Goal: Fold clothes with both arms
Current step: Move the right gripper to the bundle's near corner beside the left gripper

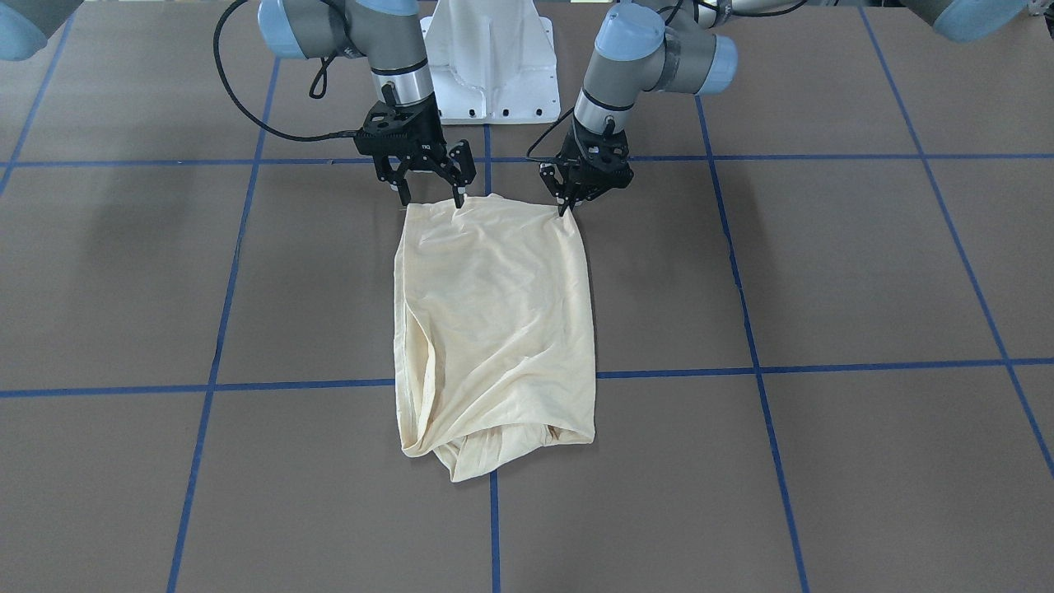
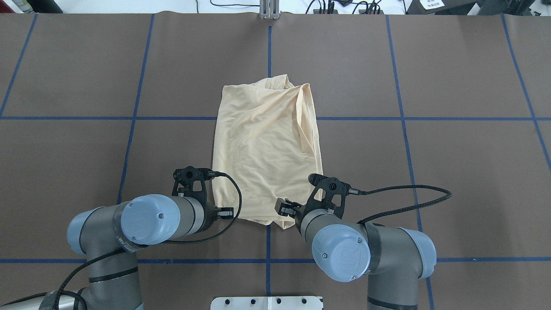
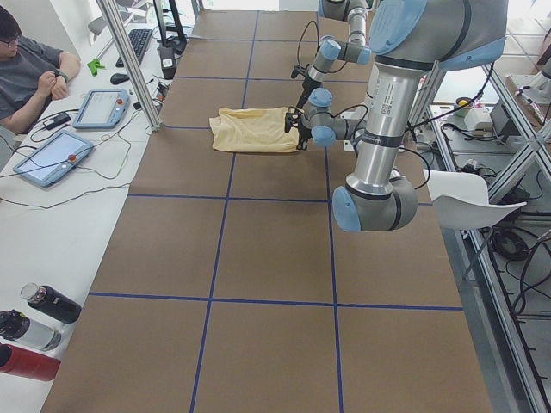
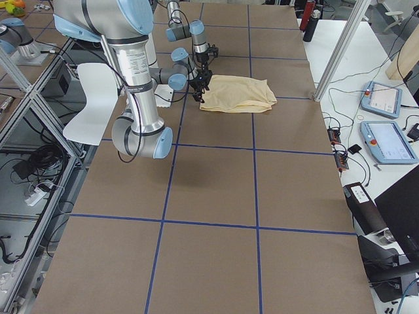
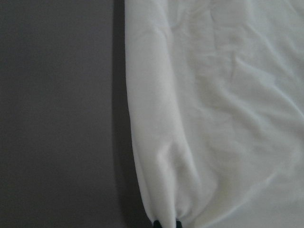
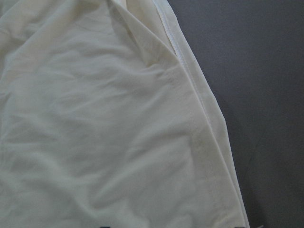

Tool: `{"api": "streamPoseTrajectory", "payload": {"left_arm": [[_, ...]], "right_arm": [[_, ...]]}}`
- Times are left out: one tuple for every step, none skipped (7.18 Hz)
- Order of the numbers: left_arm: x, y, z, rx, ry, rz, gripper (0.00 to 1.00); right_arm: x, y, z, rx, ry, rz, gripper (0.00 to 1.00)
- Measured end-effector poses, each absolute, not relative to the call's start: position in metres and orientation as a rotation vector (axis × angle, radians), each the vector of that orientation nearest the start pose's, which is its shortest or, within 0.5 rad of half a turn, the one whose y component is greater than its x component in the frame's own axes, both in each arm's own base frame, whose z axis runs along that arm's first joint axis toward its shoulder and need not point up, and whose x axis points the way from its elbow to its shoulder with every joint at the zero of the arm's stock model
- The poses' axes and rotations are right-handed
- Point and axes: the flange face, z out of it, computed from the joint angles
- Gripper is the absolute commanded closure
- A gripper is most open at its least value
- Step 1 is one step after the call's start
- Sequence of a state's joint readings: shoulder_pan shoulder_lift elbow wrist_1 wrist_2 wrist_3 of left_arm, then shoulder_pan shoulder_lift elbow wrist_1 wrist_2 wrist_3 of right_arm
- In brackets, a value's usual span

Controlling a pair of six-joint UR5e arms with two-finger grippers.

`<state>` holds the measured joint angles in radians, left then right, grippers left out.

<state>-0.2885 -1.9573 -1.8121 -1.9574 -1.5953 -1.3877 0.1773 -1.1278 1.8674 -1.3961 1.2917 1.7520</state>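
Pinching one shirt (image 1: 494, 313) corner: left fingers (image 1: 566, 201); right fingers (image 1: 456, 188) spread.

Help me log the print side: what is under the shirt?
Under the shirt show only the brown table, a blue tape line running beneath it, and tucked cloth layers at its far end. Any print, label or sleeves are covered.

table (image 1: 823, 272): brown; blue tape grid (image 1: 756, 363); side bench (image 3: 52, 232): white, tablets (image 3: 50, 159); chair (image 3: 469, 200): white
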Motion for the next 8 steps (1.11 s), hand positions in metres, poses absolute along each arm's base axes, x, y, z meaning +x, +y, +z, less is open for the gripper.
{"api": "streamPoseTrajectory", "payload": {"left_arm": [[0.552,-0.300,0.293,0.215,0.992,-0.084,1.00],[0.552,-0.300,0.293,0.215,0.993,-0.084,1.00],[0.552,-0.300,0.293,0.215,0.994,-0.084,1.00],[0.552,-0.300,0.292,0.215,0.994,-0.084,1.00],[0.552,-0.300,0.292,0.215,0.995,-0.083,1.00],[0.553,-0.299,0.292,0.214,0.995,-0.083,1.00],[0.553,-0.298,0.292,0.213,0.995,-0.083,1.00],[0.553,-0.298,0.292,0.211,0.995,-0.084,1.00]], "right_arm": [[-0.576,-0.265,0.263,0.262,-0.912,0.467,0.19],[-0.580,-0.268,0.260,0.266,-0.911,0.472,0.19],[-0.584,-0.275,0.258,0.274,-0.905,0.478,0.20],[-0.588,-0.284,0.257,0.286,-0.892,0.477,0.20],[-0.592,-0.289,0.258,0.296,-0.879,0.468,0.20],[-0.595,-0.292,0.262,0.302,-0.866,0.461,0.23],[-0.598,-0.294,0.267,0.304,-0.853,0.457,0.28],[-0.602,-0.295,0.273,0.306,-0.837,0.454,0.40]]}}
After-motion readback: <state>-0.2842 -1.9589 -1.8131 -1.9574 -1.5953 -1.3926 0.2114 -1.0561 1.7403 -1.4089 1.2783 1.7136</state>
